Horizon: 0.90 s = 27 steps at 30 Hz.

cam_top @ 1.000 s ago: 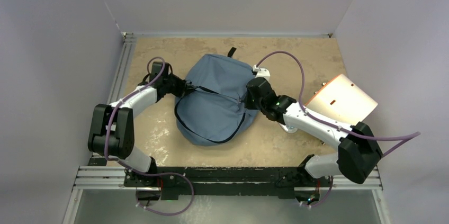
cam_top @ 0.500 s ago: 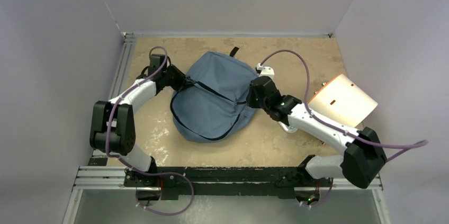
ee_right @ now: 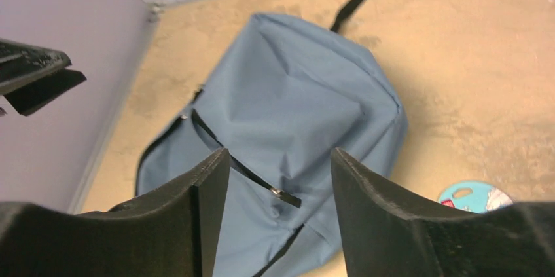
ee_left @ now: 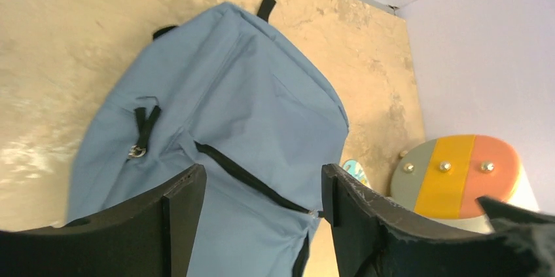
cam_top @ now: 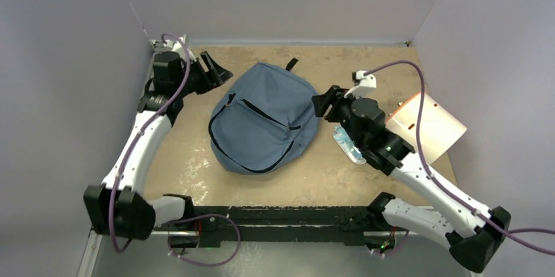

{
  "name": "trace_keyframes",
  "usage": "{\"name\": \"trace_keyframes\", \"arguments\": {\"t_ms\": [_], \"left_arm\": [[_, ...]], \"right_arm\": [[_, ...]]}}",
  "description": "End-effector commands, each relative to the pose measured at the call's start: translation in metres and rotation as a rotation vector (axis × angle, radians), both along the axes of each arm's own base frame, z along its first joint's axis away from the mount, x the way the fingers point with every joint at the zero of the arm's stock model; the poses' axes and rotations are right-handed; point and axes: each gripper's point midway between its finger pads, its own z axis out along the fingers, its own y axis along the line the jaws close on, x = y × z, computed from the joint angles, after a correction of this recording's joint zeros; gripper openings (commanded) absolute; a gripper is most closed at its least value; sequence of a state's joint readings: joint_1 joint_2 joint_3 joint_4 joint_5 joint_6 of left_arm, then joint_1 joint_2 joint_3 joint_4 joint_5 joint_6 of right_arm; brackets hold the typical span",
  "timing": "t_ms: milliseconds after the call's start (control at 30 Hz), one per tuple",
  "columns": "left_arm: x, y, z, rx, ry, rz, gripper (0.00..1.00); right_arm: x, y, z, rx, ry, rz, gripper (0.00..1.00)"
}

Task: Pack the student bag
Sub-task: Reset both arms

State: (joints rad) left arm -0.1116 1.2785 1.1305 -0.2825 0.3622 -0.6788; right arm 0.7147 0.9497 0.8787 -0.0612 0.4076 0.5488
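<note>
The student bag [cam_top: 262, 116], a slate-blue backpack with black zippers, lies flat in the middle of the tan table. My left gripper [cam_top: 219, 71] hovers off its far-left edge, open and holding nothing. In the left wrist view the bag [ee_left: 229, 107] shows between the spread fingers [ee_left: 177, 211] of that gripper [ee_left: 262, 185]. My right gripper [cam_top: 324, 100] is raised just off the bag's right side, open too. In the right wrist view that gripper [ee_right: 280, 172] is empty, with the bag [ee_right: 294, 100] and a front zipper pull [ee_right: 278, 193] below it.
A beige drum-like object with grey, orange and yellow stripes [ee_left: 458, 169] lies at the right, under the right arm's cable. A small teal and white item [cam_top: 347, 145] lies between bag and striped object. Walls close in on the left, back and right.
Both grippers have opened, let go of the bag's sides and pulled up and away, the left toward the back-left corner. The bag has settled flatter on the table.
</note>
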Motion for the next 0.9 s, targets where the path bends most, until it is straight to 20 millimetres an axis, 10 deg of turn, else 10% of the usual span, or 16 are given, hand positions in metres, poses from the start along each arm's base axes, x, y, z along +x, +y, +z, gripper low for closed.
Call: {"name": "trace_keyframes", "arguments": {"t_ms": [0,433,867], "left_arm": [[-0.035,0.027,0.032,0.196,-0.151,0.016,0.65],[-0.155,0.068,0.027,0.327,-0.21,0.117,0.72],[-0.18,0.064,0.041,0.267,-0.3,0.123,0.75]], "right_arm": [[-0.009,-0.005,0.051,0.081,-0.188,0.036,0.63],[-0.041,-0.048,0.081,0.132,-0.326,-0.025,0.81],[-0.056,-0.061,0.072,0.068,-0.329,-0.005,0.99]]}}
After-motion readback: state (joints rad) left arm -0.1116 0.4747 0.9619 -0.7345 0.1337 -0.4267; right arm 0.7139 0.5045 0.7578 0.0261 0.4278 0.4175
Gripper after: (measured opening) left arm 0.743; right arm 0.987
